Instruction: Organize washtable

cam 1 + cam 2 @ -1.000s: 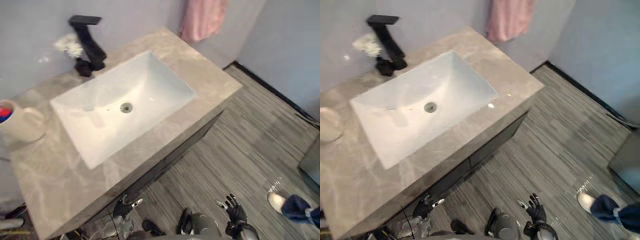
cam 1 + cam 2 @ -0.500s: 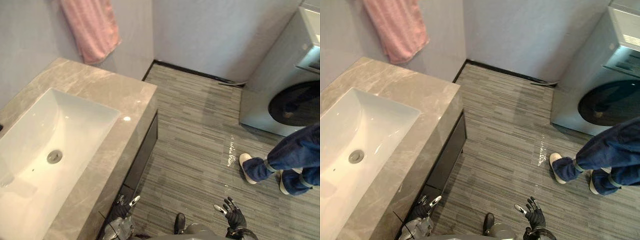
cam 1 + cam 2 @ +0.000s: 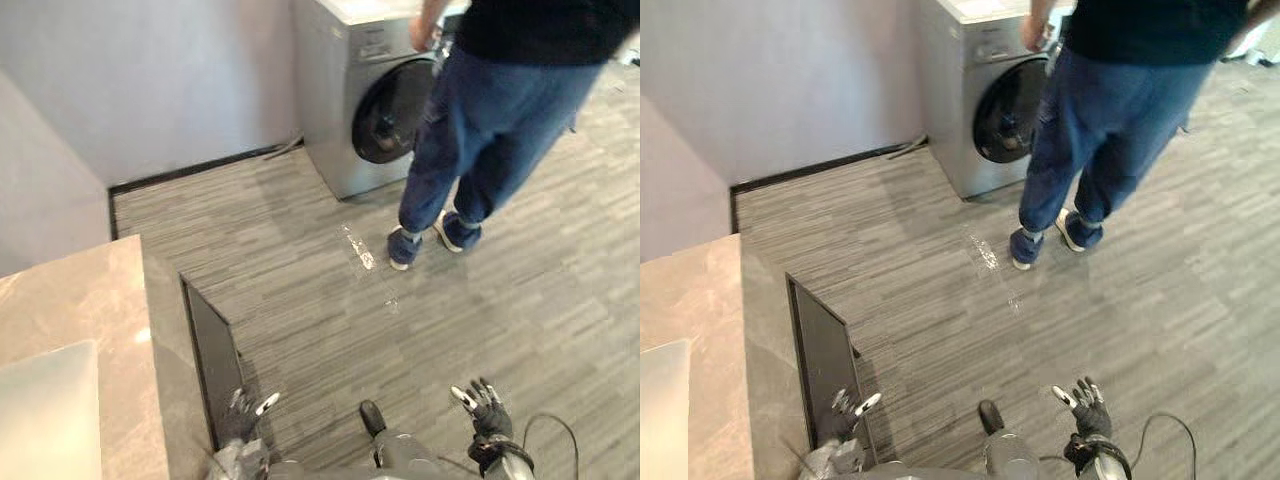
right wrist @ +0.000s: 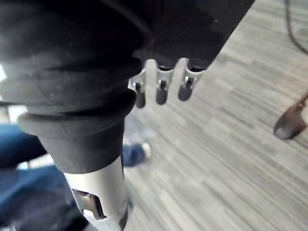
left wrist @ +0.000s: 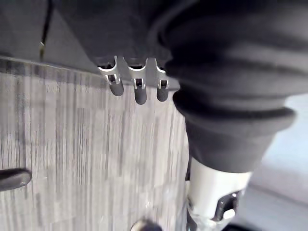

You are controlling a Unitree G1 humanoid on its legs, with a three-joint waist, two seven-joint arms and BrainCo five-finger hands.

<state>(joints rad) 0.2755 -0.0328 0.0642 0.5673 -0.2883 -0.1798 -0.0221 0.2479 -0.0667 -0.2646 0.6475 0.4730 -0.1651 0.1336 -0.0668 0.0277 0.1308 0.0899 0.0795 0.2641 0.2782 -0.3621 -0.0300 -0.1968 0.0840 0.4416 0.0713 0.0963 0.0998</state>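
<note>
The grey marble washtable [image 3: 75, 300] shows at the left edge, with a corner of its white basin [image 3: 45, 410] at the lower left. My left hand [image 3: 245, 408] hangs low beside the washtable's dark cabinet side [image 3: 210, 365], fingers relaxed and empty. My right hand [image 3: 482, 405] hangs low over the floor at the lower right, fingers spread and holding nothing. In the wrist views the fingers [image 5: 139, 91] of the left hand and the fingers [image 4: 161, 89] of the right hand are straight above the striped floor.
A person in blue jeans and a dark top [image 3: 490, 140] stands at the upper right beside a silver washing machine [image 3: 365, 90] with a dark round door. Grey striped flooring [image 3: 330, 300] spreads between them and the washtable. A pale wall [image 3: 150, 80] closes the back.
The whole view has swung right: faucet, cup, towel and most of the basin have left the picture, and the washing machine and person have come in. Both hands still hang low.
</note>
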